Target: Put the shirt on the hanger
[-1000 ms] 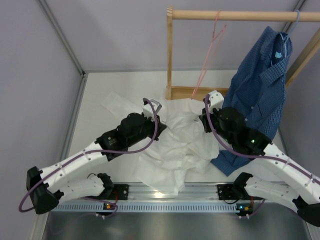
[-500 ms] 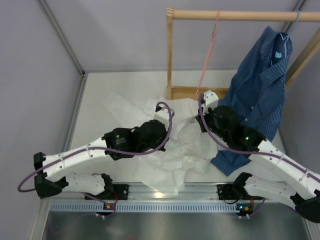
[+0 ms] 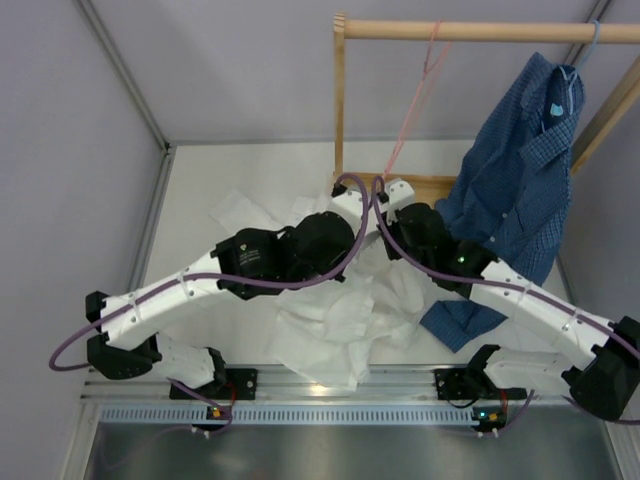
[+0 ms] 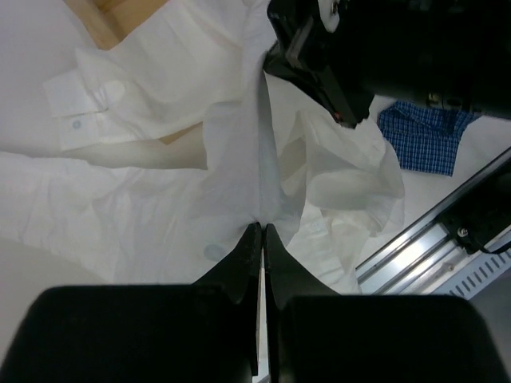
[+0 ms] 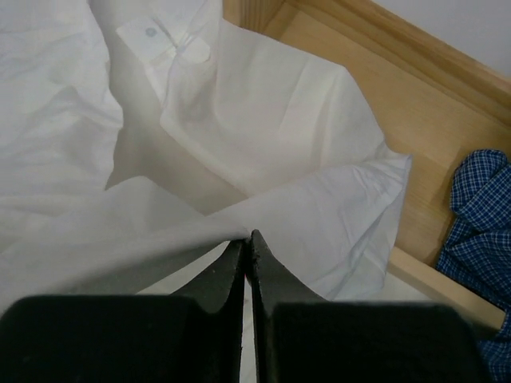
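Observation:
The white shirt [image 3: 335, 322] lies crumpled on the table between the arms, part of it lifted toward the rack. My left gripper [image 3: 346, 196] is shut on a ridge of the shirt [image 4: 239, 152], the fabric pinched at its tips [image 4: 261, 227]. Close beside it, my right gripper [image 3: 396, 192] is shut on a fold of the shirt [image 5: 263, 104], pinched at its tips [image 5: 246, 237]. The pink hanger [image 3: 414, 105] hangs empty from the wooden rod [image 3: 480, 31], just above and behind both grippers. A buttoned cuff [image 4: 80, 105] lies to the left.
A dark blue checked shirt [image 3: 520, 190] hangs on a light blue hanger [image 3: 590, 45] at the right, its hem on the table [image 4: 423, 137]. The rack's wooden base [image 5: 415, 104] and upright post [image 3: 339, 100] stand just behind the grippers. A metal rail [image 3: 340, 410] runs along the near edge.
The left gripper has risen, while the right gripper has come down. The left arm swung right, and the two grippers now sit close together under the pink hanger.

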Available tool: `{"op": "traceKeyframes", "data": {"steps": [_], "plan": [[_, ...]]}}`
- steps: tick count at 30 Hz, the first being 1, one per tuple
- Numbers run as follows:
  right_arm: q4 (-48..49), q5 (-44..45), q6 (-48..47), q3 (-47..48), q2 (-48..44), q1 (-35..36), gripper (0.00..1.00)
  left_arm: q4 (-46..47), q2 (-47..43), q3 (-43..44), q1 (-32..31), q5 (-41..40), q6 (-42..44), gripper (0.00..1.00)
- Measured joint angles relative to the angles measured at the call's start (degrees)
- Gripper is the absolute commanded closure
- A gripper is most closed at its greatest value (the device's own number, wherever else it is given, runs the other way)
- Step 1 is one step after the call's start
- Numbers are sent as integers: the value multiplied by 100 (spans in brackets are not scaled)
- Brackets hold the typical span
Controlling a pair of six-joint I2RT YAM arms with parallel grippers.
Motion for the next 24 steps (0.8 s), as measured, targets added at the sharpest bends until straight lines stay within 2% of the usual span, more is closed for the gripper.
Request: {"op": "traceKeyframes", "data": {"steps": [4,11,12,14,15,16,18,20,24], "plan": [[177,129,109,138,28,-127,100,-13,2,-138,13,367,177,100],[238,87,264,107,-181,-181,100,636,-299,-1947,24,737,186,98],[254,46,295,39,-271,-181,100,723,-385,-2052,24,739,166,80],[380,46,304,-170,-503,-197,100,809,-684,-2166,22,796,140,59],[483,39,304,-302,-651,-245,100,846,-911,-2236,7,820,125,30],[595,7,299,-428,-796,-291,100,872,-1161,-2293,-7,837,129,13],[787,-173,282,-638,-1069,-339,100,1001,-1537,-2341,-13,774,109,7],[933,-400,232,-807,-1316,-343,100,1250,-1735,-2343,15,610,66,5],[1123,-702,138,-979,-1718,-345,100,1676,-1547,-2343,474,776,46,14]]}}
